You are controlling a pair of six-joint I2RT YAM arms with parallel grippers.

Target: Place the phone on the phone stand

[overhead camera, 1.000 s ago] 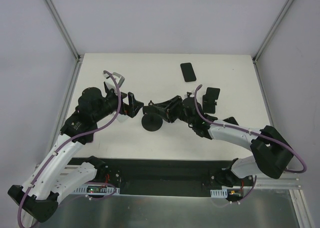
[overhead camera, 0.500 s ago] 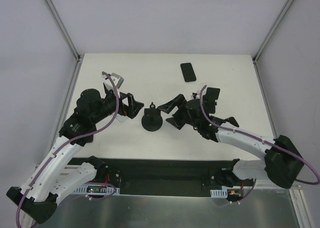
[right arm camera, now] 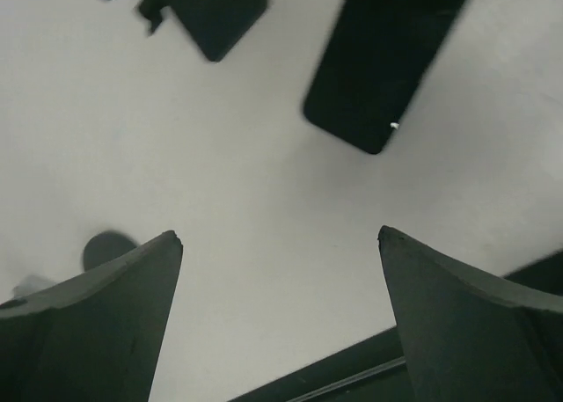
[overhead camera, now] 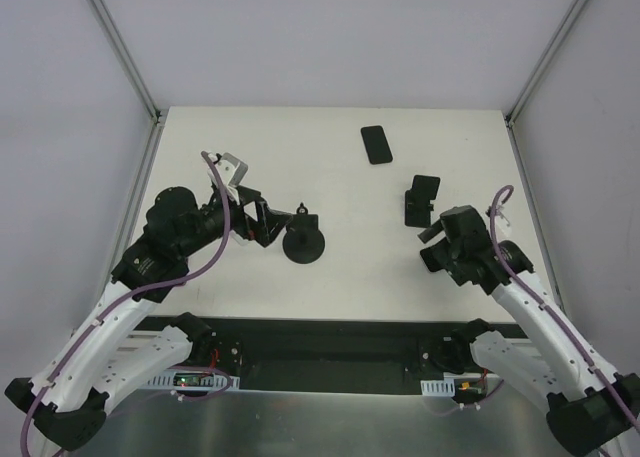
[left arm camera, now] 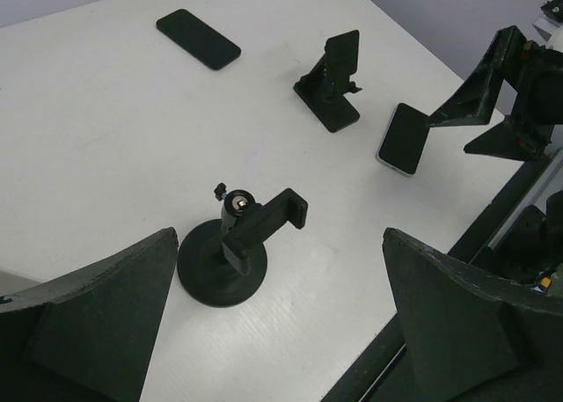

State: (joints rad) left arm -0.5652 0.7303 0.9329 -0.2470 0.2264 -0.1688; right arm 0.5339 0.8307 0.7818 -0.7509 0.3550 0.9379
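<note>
Fingers (right arm camera: 97,323) of the right tool (right arm camera: 280,233) stand wide apart on my wrist feed, and between them I see only bare table (overhead camera: 300,157), so that tool is fully open and has hold of nothing. It hangs above the table, pointing down at a slant. Just ahead of it, toward the right finger's side, the phone (right arm camera: 383,59) lies flat on the table, clear of both fingers. Beyond the phone and a little to the left stands the phone stand (left arm camera: 332,81). Only its foot shows at the top edge of the right wrist view, close to the phone but not touching it. From the left wrist camera I can place this better: the phone lies between the stand and the right tool, and the stand's tilted back plate is bare. On the overhead feed the stand sits on the right half of the table, and a second phone (overhead camera: 376,144) lies flat farther back, toward the far edge. The left tool (overhead camera: 272,224) is also spread wide and empty. It is aimed at a round-based mount (left arm camera: 233,248) with a small clamp head, which stands just ahead of it, well apart from the stand.
</note>
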